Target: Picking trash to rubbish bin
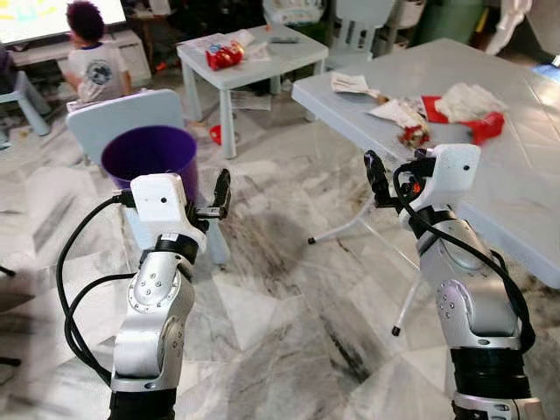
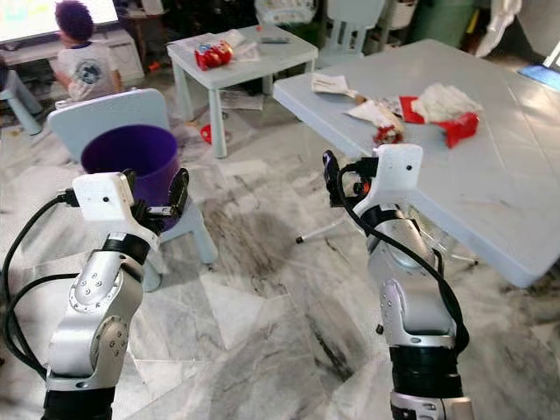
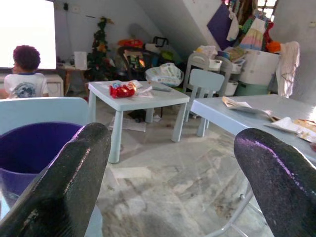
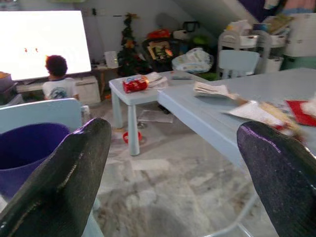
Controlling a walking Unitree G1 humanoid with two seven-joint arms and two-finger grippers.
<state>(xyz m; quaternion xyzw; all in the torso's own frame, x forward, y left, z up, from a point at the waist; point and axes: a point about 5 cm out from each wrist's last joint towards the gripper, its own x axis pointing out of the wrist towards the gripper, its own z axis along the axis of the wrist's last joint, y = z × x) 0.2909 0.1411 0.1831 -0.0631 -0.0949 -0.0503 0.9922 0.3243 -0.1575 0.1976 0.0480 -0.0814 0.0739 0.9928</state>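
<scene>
Left eye view: both silver arms are raised over the marble floor (image 1: pixel 289 332), beside the large pale-blue table (image 1: pixel 525 175), which serves as landmark. The left gripper (image 1: pixel 219 197) hangs well to the left of that table, just in front of the purple rubbish bin (image 1: pixel 149 156); its two black fingers (image 3: pixel 64 192) stand wide apart with nothing between them. The bin stands on the seat of a pale-blue child's chair (image 1: pixel 114 118), well apart from the table and open at the top. The right gripper (image 1: pixel 378 179) hangs just off the table's near left edge, below the trash, fingers (image 4: pixel 59 182) likewise spread and empty. On the table top, toward its far left part, lies the trash: a folded paper (image 1: pixel 350 83), a torn paper wrapper (image 1: pixel 395 112), a small red-and-white crumpled scrap (image 1: pixel 413 135), and a white crumpled tissue (image 1: pixel 468 101) resting on a red plastic wrapper (image 1: pixel 486 127). Beyond the table's far left corner stands a small white table (image 1: pixel 254 57) carrying a red packet (image 1: pixel 223 57) and papers. A small red object (image 1: pixel 214 133) lies on the floor beneath that small table. Farther left, behind the bin, a child (image 1: pixel 92 57) sits facing a bright screen (image 4: pixel 44 42).
</scene>
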